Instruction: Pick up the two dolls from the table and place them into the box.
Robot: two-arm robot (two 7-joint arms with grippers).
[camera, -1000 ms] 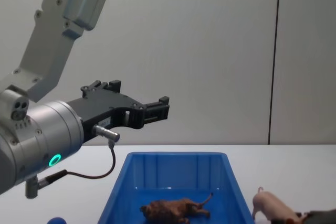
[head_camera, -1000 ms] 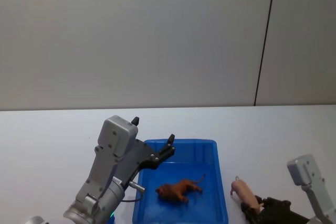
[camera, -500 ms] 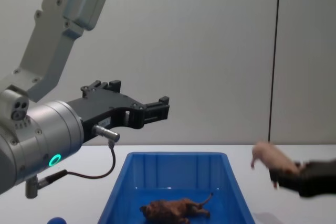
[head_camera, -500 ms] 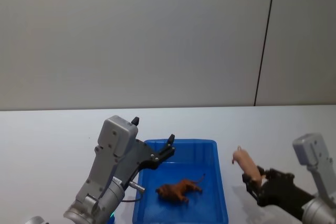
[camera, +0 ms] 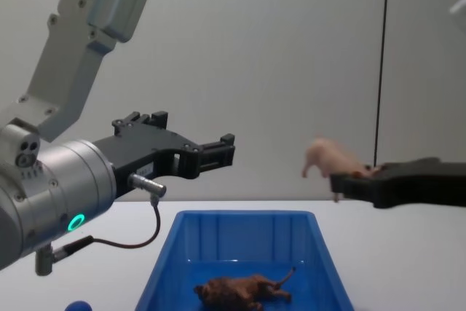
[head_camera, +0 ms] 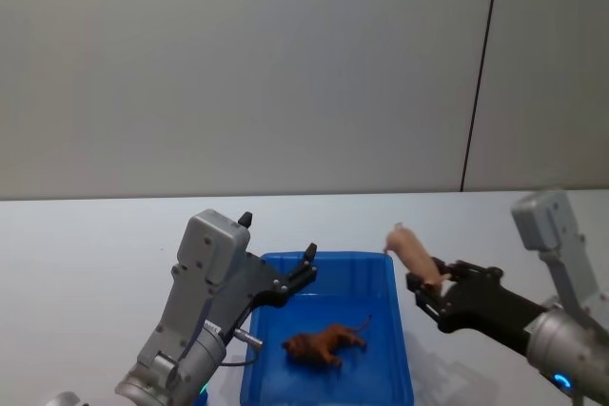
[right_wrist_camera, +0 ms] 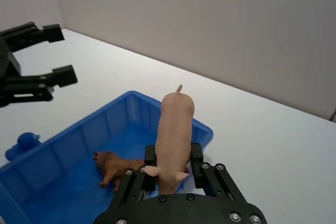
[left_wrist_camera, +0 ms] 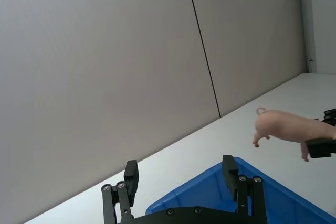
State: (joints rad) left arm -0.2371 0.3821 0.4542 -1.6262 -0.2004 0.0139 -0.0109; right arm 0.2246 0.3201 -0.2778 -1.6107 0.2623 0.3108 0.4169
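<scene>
Two dolls sit in two different places. We see the lion (head_camera: 324, 343) lying on the floor of the box (head_camera: 328, 258), in its near half, with its thin tail raised toward the right wall. The pig (head_camera: 411, 252) is up in the air, clear of the table (head_camera: 95, 254), level with the box's right rim near the far corner. We find the right gripper (head_camera: 423, 284) clamped on one end of the pig, a black finger on each flank, and the curled tail end points away from it toward the robot's left. From the chest view the pig hangs well above the blue walls. We see the left gripper (camera: 193, 130) hovering over the far left part of the box with its fingers spread wide and nothing between them. A small blue toy duck (right_wrist_camera: 23, 142) rests on the table just outside the box's left wall.
</scene>
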